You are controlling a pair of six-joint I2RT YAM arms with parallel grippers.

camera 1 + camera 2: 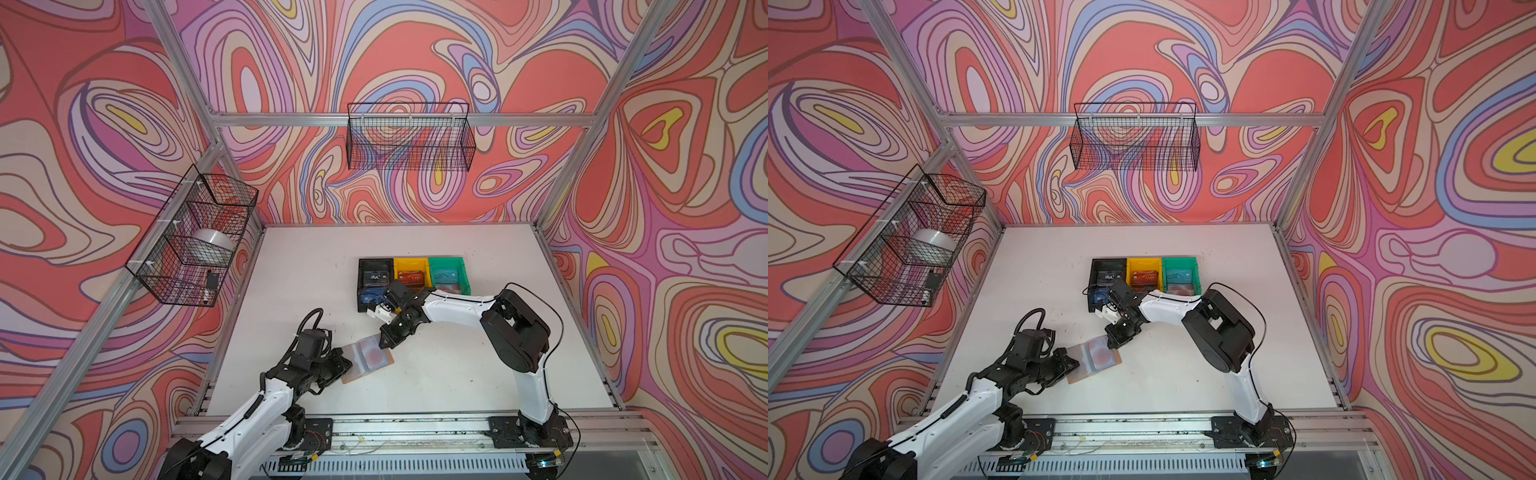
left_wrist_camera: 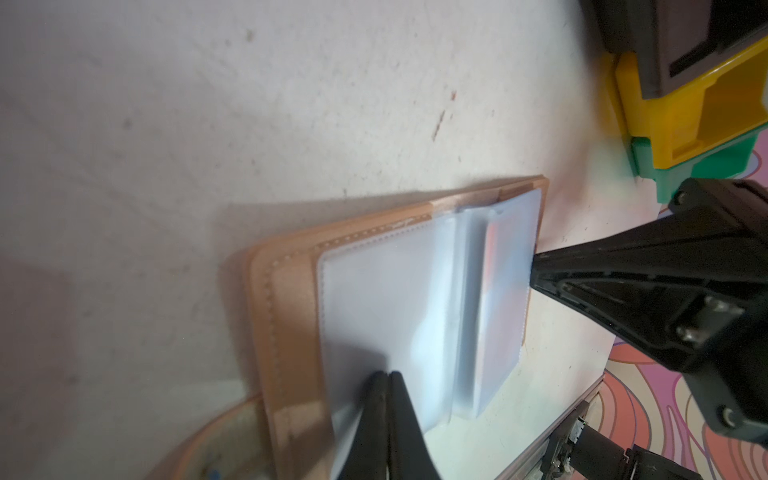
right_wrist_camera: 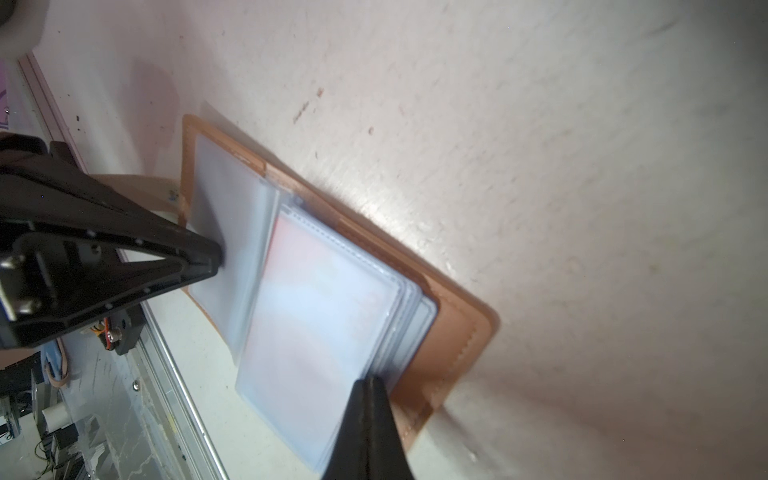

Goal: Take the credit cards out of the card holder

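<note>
Currently the card holder [image 1: 368,362] is lying open on the bench [image 1: 457,374], near its front edge, between the two arms.

The left jaws are sitting fully closed, tips pressing on the clear sleeve page of the holder's left half. Cannot tell whether a page is pinched between them.

The right jaws are also closed tight, at the outer edge of the top right sleeve, where the whitish card [image 3: 316,307] with the red blotch is showing through. Card, sleeve or both in the nip: not resolving in the wrist views.

Risks (judgement):
- If the right jaws are holding sleeve plastic rather than card, a pull is likely lifting the page or dragging the whole holder.
- If the left jaws are slipping on the slick page, the holder is sliding with the pull.
- So narrow a grip risks the thin card bowing or escaping.

Containers:
- The black bin [image 1: 360,286] is holding a dark "VIP" card [image 1: 376,276] and, nearer, a blue card [image 1: 368,296].
- The yellow bin [image 1: 411,261] is holding a red card [image 1: 411,276].
- The green bin [image 1: 446,259] is holding a teal card [image 1: 446,276].
- Lower sleeves: contents unclear.
</note>
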